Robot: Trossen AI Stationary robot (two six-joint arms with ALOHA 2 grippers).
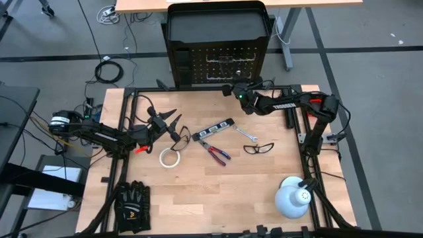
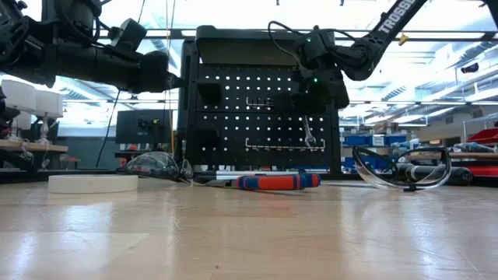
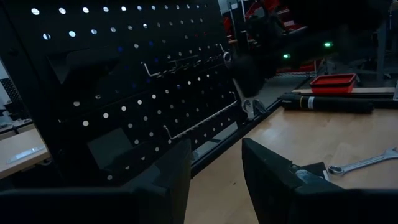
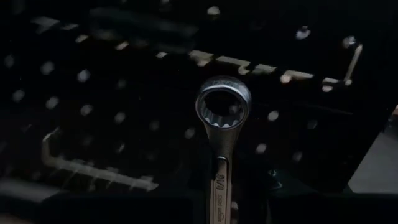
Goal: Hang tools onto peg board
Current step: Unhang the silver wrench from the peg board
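My right gripper (image 1: 228,88) is up against the peg board (image 1: 218,63), shut on a silver wrench (image 4: 222,124). The wrench's ring end (image 4: 222,104) stands in front of the board's pale hooks (image 4: 249,65). My left gripper (image 1: 176,127) hovers open over the table's left part with nothing between its fingers (image 3: 168,180). Flat on the table lie the white tape roll (image 1: 170,158), the red-handled pliers (image 1: 213,151), the dark level bar (image 1: 213,129), a second wrench (image 1: 246,133) and the glasses (image 1: 258,148). My right gripper pinches the wrench's shank (image 4: 222,180) between its two fingers, coming about level from the table's far right side toward the board. The wrench is lifted clear of the table. Its ring end is uppermost and its open end (image 2: 310,140) hangs below the fingers.
Black gloves (image 1: 132,198) lie at the near left and a white dome lamp (image 1: 293,198) stands at the near right. A small red box (image 3: 333,81) shows beyond the table. The near middle of the wooden top (image 1: 218,192) is bare.
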